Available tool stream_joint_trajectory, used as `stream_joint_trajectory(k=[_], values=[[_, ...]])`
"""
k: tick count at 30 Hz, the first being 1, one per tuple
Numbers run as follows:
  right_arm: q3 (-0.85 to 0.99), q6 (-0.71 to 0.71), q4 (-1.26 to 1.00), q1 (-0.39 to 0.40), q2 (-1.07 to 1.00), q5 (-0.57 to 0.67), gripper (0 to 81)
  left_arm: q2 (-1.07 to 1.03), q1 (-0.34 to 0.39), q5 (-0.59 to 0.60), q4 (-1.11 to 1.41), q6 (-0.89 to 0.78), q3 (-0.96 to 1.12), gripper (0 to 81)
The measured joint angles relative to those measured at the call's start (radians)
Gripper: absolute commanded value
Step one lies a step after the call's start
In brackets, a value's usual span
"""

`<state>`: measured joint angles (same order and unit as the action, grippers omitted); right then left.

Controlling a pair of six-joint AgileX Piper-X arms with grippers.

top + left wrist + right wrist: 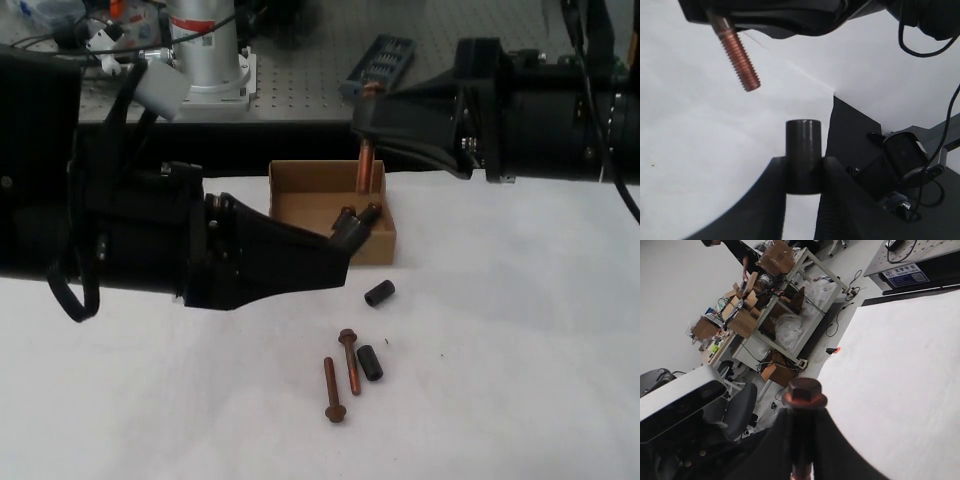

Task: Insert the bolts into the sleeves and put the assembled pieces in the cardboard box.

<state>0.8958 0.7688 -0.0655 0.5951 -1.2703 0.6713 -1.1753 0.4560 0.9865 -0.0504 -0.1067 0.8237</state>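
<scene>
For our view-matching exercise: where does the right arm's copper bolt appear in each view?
High view: bolt, upper middle, overlapping the cardboard box.
Left wrist view: threaded end, clear of the sleeve.
Right wrist view: head between the fingers.
Shared landmark: white bench cover.

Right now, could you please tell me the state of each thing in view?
left gripper, shut on held sleeve
right gripper, shut on held bolt
held sleeve, empty
held bolt, threaded tip apart from the sleeve
cardboard box, open
loose bolts, lying flat, no sleeves on
loose sleeves, lying flat, no bolts in
</scene>
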Motion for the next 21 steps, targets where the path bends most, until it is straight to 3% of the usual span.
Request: stream_joint_trajectory(k=[21], values=[[0.0, 0.002, -0.053, 0.009, 0.0, 0.109, 2.8, 0.0, 0.0, -0.04, 0.05, -0.001, -0.004, 0.6]])
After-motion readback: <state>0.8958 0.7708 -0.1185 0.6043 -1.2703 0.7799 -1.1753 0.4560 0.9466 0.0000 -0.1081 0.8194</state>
